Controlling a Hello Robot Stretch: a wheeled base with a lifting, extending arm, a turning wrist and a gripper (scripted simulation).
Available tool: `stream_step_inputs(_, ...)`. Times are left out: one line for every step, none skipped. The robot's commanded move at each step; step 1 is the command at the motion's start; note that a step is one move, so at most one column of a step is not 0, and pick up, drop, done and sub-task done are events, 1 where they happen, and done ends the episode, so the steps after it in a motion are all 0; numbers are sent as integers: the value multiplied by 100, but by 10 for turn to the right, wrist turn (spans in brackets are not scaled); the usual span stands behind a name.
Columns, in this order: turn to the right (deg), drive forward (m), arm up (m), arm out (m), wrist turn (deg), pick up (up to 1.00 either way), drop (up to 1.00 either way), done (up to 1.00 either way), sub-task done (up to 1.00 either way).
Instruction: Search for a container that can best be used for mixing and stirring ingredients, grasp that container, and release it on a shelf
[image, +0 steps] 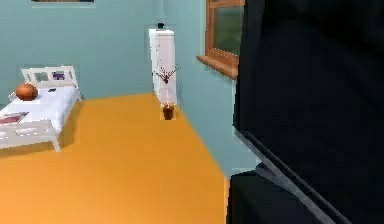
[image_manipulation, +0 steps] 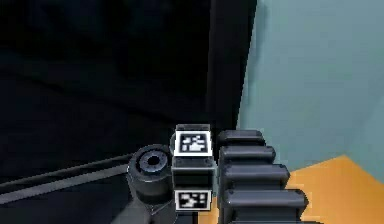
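In the arm side view the gripper's (image_manipulation: 148, 176) round dark body sits low in the picture, left of two white marker squares (image_manipulation: 192, 142). The ribbed dark arm (image_manipulation: 252, 175) lies just to their right. A big black panel (image_manipulation: 100, 80) stands right behind the gripper, and I cannot make out its far end, so I cannot tell whether it holds anything.
The forward view looks across an orange floor (image: 120, 150). A white bed (image: 40, 110) with an orange ball (image: 26, 92) stands at the left. In the far corner are a tall white unit (image: 162, 60) and a potted bare plant (image: 167, 95). A large black screen (image: 315, 90) on a dark stand fills the right, to the right of a wooden window (image: 222, 40).
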Motion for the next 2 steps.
stream_step_inputs(450, 0, 0, 0, 0, 0, 0, 0, 0)
stream_step_inputs(240, 0, 0, 0, 0, 0, 0, 0, 0)
